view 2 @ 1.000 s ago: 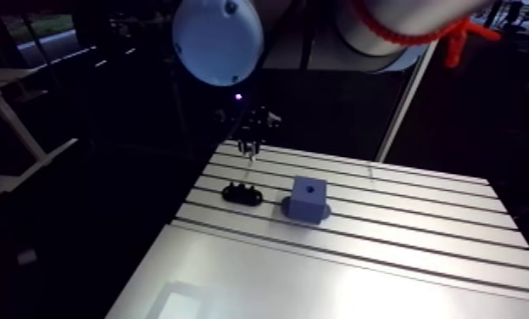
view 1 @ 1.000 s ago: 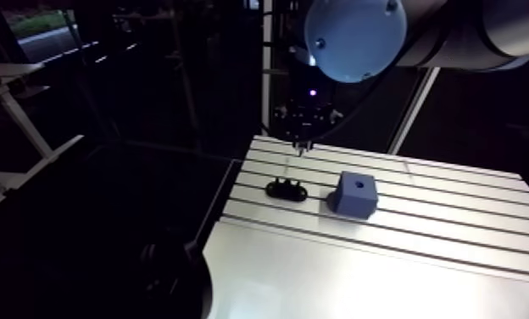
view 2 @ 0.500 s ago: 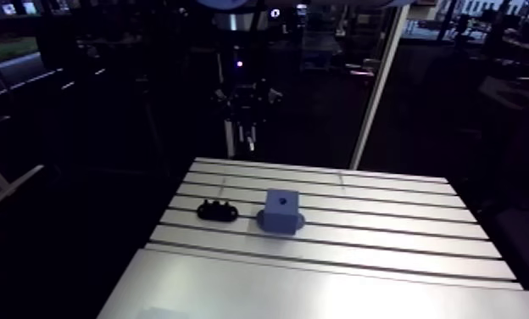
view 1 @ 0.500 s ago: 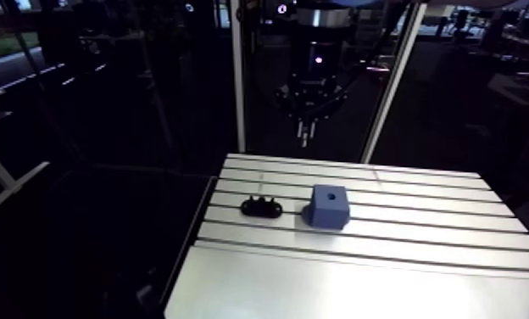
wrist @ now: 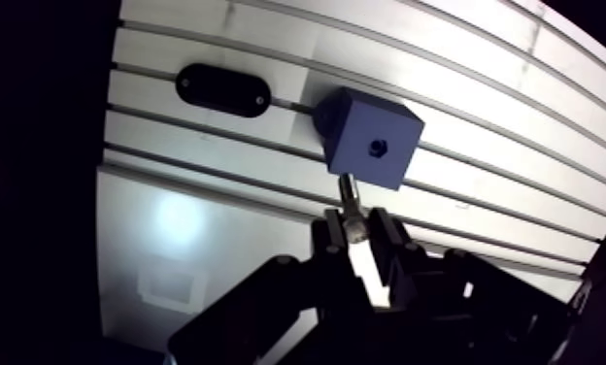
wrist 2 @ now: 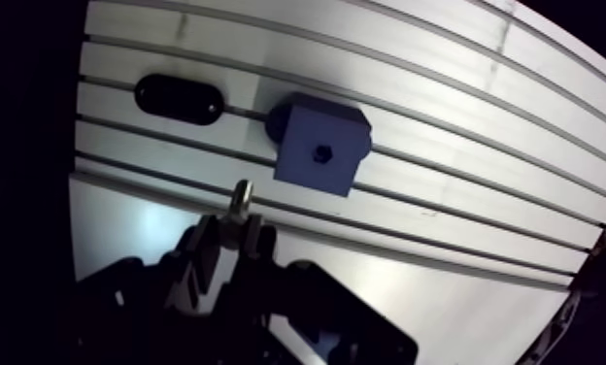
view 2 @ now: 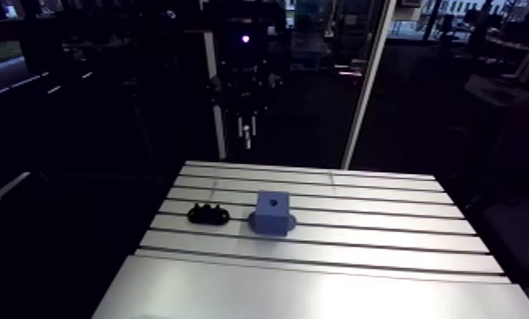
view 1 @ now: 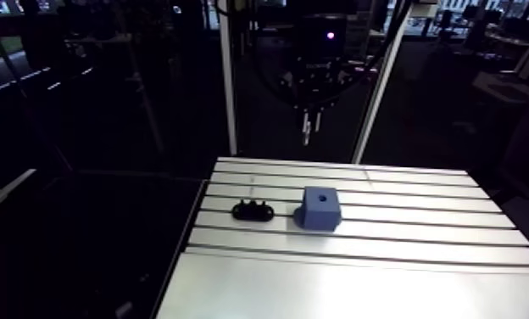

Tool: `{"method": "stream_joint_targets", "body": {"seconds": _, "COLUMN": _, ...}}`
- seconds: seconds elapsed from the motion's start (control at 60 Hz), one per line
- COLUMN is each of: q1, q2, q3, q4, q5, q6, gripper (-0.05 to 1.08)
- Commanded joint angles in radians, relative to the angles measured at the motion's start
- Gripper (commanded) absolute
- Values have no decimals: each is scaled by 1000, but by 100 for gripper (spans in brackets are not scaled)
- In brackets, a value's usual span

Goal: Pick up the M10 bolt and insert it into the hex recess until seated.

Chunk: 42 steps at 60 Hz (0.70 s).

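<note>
One end effector (view 1: 310, 127) is hanging high near the far edge of the desk (view 1: 420, 254) in the arm view, well apart from the blue block (view 1: 320, 208). In the wrist view it is clamping the M10 bolt (wrist: 350, 197). The carrying step is seemingly underway, calling next for alignment over the hex recess (wrist: 376, 148), then descent.

On the slotted table (view 1: 403, 254), toward its far left part in the arm view: a block (view 1: 320, 208) with the hex recess (wrist: 376, 149) in its top face, and a low oblong holder (view 1: 253, 209) just to its left, near but apart. Well above the table, the gripper (wrist: 357, 225), with the M10 bolt (wrist: 350, 197) pinched between its fingers and jutting ahead. In the wrist view, block ahead of the gripper, holder off to the block's side.
</note>
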<state>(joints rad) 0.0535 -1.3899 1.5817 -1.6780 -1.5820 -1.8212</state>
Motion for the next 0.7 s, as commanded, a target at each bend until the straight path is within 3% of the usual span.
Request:
{"method": "stream_joint_targets", "body": {"seconds": 0.017, "q1": 1, "q2": -1, "q3": -3, "q4": 70, "q5": -26, "q6": -145, "gripper": 104}}
{"method": "stream_joint_targets", "body": {"seconds": 0.033, "q1": 1, "q2": -1, "q3": -3, "q4": 70, "q5": -26, "q6": -145, "gripper": 104}}
{"method": "stream_joint_targets", "body": {"seconds": 0.083, "q1": 5, "q2": 1, "q3": 5, "q4": 71, "q5": -49, "q6": -168, "gripper": 104}}
{"method": "stream_joint_targets", "body": {"seconds": 0.183, "q1": -1, "q2": 7, "q3": 7, "q4": 62, "q5": -67, "q6": -197, "gripper": 104}}
{"method": "stream_joint_targets", "body": {"seconds": 0.7, "q1": -22, "q2": 13, "q3": 37, "q4": -22, "q5": -66, "q6": -229, "gripper": 106}}
